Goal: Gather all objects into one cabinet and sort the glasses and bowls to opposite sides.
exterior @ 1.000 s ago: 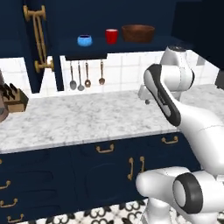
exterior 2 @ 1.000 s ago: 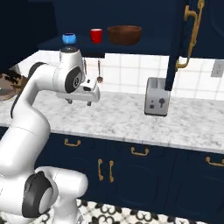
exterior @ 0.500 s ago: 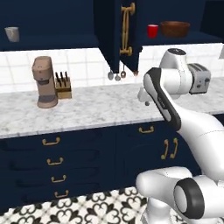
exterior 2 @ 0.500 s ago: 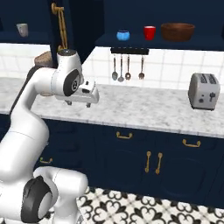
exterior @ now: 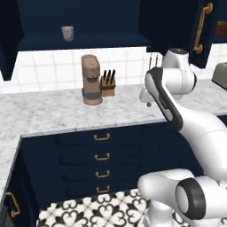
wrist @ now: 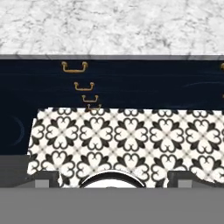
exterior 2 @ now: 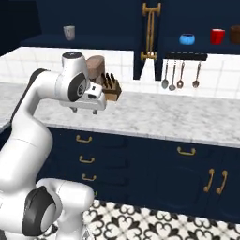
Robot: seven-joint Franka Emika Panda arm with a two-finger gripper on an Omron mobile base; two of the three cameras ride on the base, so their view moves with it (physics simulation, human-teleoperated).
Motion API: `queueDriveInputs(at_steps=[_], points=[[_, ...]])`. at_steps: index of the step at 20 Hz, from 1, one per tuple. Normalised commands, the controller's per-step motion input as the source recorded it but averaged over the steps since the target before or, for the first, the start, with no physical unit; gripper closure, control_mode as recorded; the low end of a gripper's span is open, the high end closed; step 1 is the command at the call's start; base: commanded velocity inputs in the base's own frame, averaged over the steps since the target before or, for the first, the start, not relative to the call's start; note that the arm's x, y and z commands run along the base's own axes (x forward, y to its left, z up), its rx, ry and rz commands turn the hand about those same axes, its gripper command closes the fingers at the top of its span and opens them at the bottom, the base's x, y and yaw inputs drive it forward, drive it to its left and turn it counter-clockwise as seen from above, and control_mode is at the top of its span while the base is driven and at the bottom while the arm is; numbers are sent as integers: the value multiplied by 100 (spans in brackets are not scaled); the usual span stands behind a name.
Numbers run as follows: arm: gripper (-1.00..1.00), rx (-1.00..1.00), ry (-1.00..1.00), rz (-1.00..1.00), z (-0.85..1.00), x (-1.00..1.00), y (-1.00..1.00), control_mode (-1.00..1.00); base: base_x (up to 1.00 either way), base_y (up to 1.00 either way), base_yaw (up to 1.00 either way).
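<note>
Base rolled left since last frame; jaws wide open, holding nothing.

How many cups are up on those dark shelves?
2. A grey cup stands alone in the left cabinet; a red cup sits in the right one beside a blue bowl. Others may be hidden.

My arm rises from the lower left of the right base view, bends at the elbow and reaches to centre left. My gripper [exterior 2: 86,110] hangs there pointing down, jaws spread wide with nothing between them, fingertips [wrist: 46,176] well apart.
</note>
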Motion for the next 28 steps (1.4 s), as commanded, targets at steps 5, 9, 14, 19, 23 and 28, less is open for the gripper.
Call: queueDriveInputs(at_steps=[5,9,14,19,23,28], points=[[-100,0,0,0,0,0,0,100,-11,97,9],[-100,0,0,0,0,0,0,100,9,73,16],[-100,0,0,0,0,0,0,100,85,21,18],[-100,0,0,0,0,0,0,100,100,-8,17],[-100,0,0,0,0,0,0,100,100,-19,10],[-100,0,0,0,0,0,0,100,100,-36,6]])
